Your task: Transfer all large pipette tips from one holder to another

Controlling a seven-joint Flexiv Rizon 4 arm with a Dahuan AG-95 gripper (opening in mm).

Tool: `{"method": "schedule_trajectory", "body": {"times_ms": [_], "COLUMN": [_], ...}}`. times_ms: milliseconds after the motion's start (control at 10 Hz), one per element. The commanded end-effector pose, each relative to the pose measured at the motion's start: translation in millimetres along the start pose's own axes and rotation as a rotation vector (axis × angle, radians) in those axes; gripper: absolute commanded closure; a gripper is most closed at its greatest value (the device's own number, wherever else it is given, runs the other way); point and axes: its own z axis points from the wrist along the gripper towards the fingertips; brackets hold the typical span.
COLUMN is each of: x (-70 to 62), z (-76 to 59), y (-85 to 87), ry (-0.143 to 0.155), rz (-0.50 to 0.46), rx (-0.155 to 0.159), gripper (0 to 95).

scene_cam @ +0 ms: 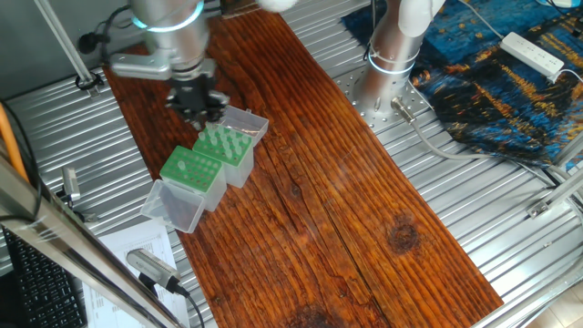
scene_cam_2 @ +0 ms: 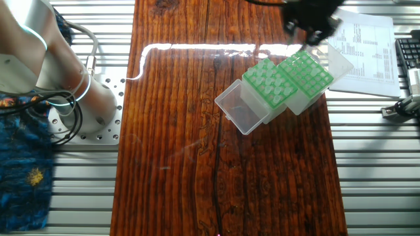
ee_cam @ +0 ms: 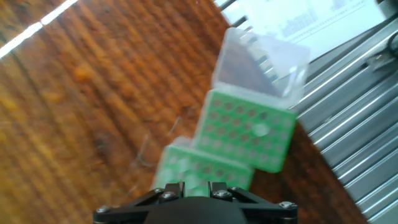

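Observation:
Two green racks stand side by side on the wooden board. One rack (scene_cam: 225, 146) (scene_cam_2: 269, 82) holds the large pipette tips (scene_cam_2: 272, 84), pale cones in rows. The other holder (scene_cam: 193, 169) (scene_cam_2: 306, 72) (ee_cam: 249, 130) shows mostly bare holes, with one pale spot (ee_cam: 261, 129) that may be a tip. Both clear lids (scene_cam: 247, 121) (scene_cam: 173, 206) lie open. My gripper (scene_cam: 202, 115) (scene_cam_2: 311, 38) (ee_cam: 196, 185) hovers above the tip rack (ee_cam: 199, 169), jaws a little apart with only blurred green showing between them.
A printed paper sheet (scene_cam_2: 367, 49) and a keyboard (scene_cam_2: 410, 59) lie beside the racks. The robot base (scene_cam: 392, 55) stands on the metal table, with a blue cloth (scene_cam: 496, 82) and a power strip (scene_cam: 533, 53) behind it. A metal tool (scene_cam: 150, 266) rests at the front left.

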Motion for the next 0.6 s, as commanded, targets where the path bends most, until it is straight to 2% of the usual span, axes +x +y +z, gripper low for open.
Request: {"method": "schedule_trajectory", "body": {"times_ms": [100, 300, 600], "x": [-8.1, -16.4, -21.7], "z": [18.5, 32.4, 48.4], "y": [-19.0, -23.7, -32.0], "ry": [-0.009, -0.014, -0.022], "rz": [0.035, 0.043, 0.049], "rx": [0.002, 0.010, 0.020], "gripper": [76.0, 76.0, 76.0]}}
